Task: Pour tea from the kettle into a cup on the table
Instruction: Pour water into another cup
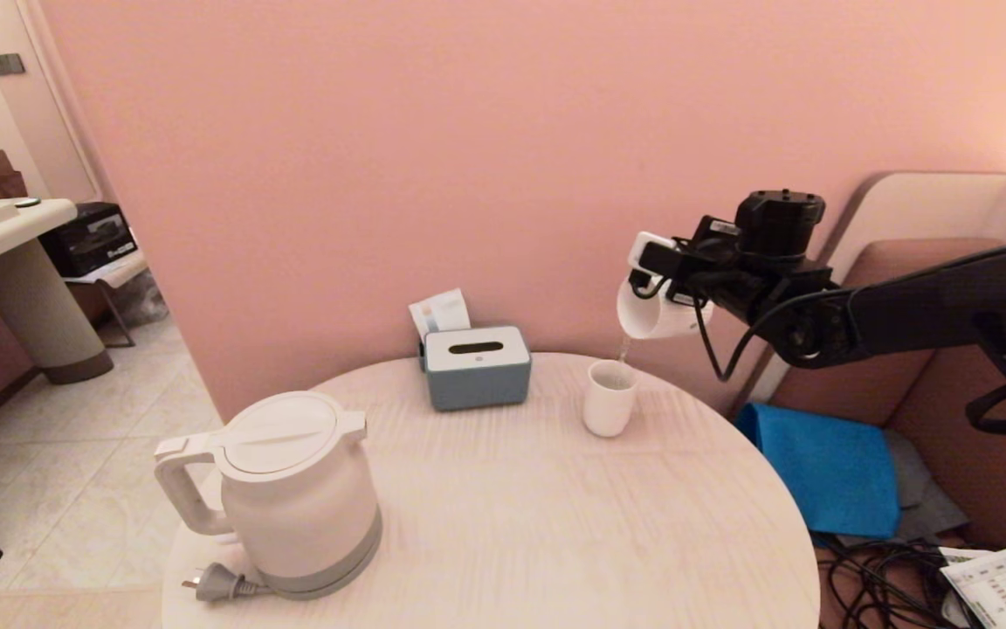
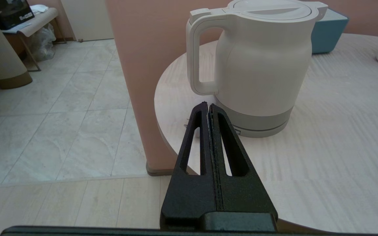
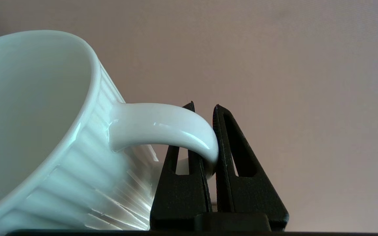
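The white kettle (image 1: pixel 293 498) stands upright, lid shut, on its grey base at the front left of the round pale table (image 1: pixel 555 542). My right gripper (image 1: pixel 651 259) is shut on the handle (image 3: pixel 162 126) of the wide white cup (image 1: pixel 653 310), held tilted above the table's far right. A thin clear stream of tea (image 1: pixel 623 349) falls from its rim into a smaller handleless white cup (image 1: pixel 609 399) standing below. My left gripper (image 2: pixel 208 104) is shut and empty, held well above the table's height, well back from the kettle (image 2: pixel 261 62); it is out of the head view.
A blue-grey tissue box (image 1: pixel 477 367) sits at the table's far edge against the pink wall. The kettle's plug (image 1: pixel 219 583) lies by its base. A blue cushion (image 1: pixel 835 472) and cables lie to the right of the table, beneath my right arm.
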Controlling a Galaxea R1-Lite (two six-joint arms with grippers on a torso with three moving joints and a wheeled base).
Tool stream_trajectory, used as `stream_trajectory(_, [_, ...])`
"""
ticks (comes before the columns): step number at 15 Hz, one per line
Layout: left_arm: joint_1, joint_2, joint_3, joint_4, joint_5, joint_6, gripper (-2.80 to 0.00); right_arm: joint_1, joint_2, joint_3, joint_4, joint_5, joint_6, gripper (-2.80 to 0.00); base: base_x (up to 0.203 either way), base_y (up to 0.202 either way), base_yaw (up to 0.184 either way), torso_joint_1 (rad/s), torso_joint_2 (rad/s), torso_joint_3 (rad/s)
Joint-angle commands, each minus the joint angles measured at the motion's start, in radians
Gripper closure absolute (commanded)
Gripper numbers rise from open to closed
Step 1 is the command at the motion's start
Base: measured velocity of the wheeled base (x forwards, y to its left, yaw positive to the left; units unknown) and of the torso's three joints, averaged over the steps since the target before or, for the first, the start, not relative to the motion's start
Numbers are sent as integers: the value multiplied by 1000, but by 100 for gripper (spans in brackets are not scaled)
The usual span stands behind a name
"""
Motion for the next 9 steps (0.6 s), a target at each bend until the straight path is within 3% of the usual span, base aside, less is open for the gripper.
stream_trajectory(1, [0, 1, 0, 0, 0, -1, 0, 2, 7, 3, -5, -1, -8, 0, 0, 0, 0, 0, 0, 0])
stream_trajectory(9, [0, 1, 0, 0, 0, -1, 0, 31, 19, 31, -10, -16, -11, 0, 0, 0, 0, 0, 0, 0])
